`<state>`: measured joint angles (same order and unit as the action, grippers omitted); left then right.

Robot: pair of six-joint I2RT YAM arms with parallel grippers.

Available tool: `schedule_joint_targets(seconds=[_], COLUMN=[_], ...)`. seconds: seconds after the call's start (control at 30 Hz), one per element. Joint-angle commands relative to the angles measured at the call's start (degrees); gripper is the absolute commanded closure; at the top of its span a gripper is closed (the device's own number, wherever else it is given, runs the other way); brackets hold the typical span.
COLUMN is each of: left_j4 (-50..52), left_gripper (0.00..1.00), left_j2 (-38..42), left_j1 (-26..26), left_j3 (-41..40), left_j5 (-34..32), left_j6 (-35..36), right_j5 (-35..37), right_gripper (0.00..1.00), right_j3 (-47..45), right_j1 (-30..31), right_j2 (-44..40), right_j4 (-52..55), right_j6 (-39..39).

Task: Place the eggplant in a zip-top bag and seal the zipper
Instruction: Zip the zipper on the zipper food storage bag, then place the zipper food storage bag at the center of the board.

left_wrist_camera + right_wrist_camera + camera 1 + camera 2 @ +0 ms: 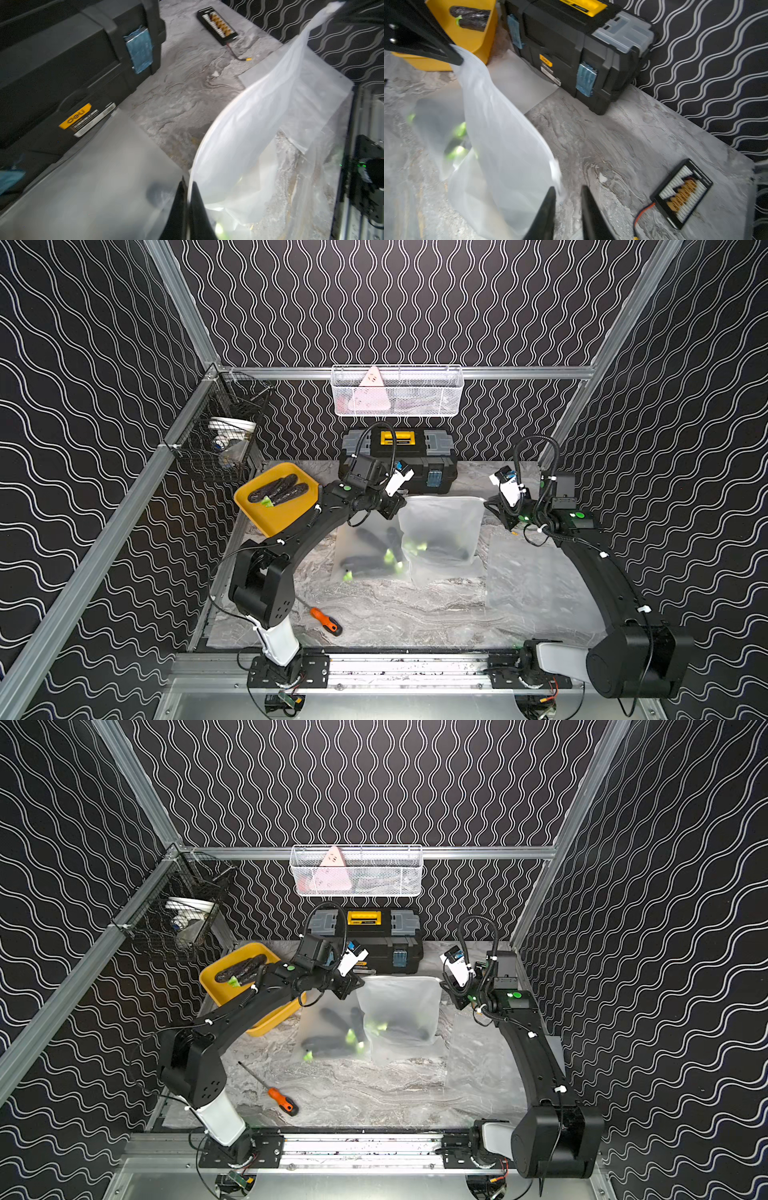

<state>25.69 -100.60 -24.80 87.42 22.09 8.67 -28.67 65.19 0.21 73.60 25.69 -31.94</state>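
At the left of the grey marble-patterned tabletop (395, 614), a square yellow plastic tray (291, 518) carries spare dark eggplants (277, 489). Beside it the left gripper (188, 185) has its fingers pinched tight on one top corner of a frosted plastic zip-top bag (444, 518) and holds the mouth raised at centre. A dark purple eggplant (442, 552) lies inside, low in the bag. A second frosted bag (353, 543), with more eggplants in it, lies flat and partly beneath it. At the bag's other top corner, the right gripper (569, 190) shows parted fingers with nothing between them and the plastic just beside one. A black plastic toolbox (419, 472) stands behind.
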Motion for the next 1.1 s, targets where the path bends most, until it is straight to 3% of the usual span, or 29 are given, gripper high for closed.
schedule_joint_targets(seconds=[0.0,0.03,0.2,0.37,0.53,0.6,0.67,0.8,0.93,1.07], left_j4=[-0.5,-0.9,-3.3,-4.8,-3.7,-2.5,-1.4,3.1,3.5,1.0], left_gripper=[1.00,0.99,0.92,0.68,0.57,0.47,0.43,0.43,0.46,0.46], left_j2=[-1.7,-2.5,-6.8,-11.0,-12.3,-11.4,-9.7,-5.6,-0.3,0.3], left_j1=[-1.8,-2.2,-2.2,-1.9,-0.6,0.3,1.0,0.7,-1.8,-4.1], left_j3=[2.8,3.9,7.6,10.2,13.4,14.9,15.5,13.1,2.7,-4.3], left_j5=[-4.6,-6.6,-14.0,-20.1,-24.6,-27.2,-28.4,-28.0,-25.2,-22.4], left_j6=[-2.3,-3.1,-6.6,-9.5,-11.6,-13.3,-14.3,-16.4,-20.1,-22.9], right_j5=[0.7,2.3,4.5,8.5,11.4,12.7,14.1,18.2,18.3,19.6], right_gripper=[0.59,0.54,0.52,0.49,0.48,0.48,0.48,0.50,0.51,0.51], right_j3=[0.0,0.1,-2.2,-4.3,-4.4,-4.4,-4.1,-4.7,-9.1,-13.3], right_j1=[0.1,0.1,0.2,1.6,4.5,7.0,10.1,16.2,17.5,18.6], right_j2=[0.2,0.6,0.6,0.3,1.0,1.4,2.5,5.8,6.0,7.4], right_j4=[-4.7,-6.2,-8.7,-13.3,-14.4,-13.9,-13.3,-12.9,-16.2,-18.6], right_j6=[4.2,5.9,9.8,15.3,18.0,18.8,19.8,24.8,34.3,37.8])
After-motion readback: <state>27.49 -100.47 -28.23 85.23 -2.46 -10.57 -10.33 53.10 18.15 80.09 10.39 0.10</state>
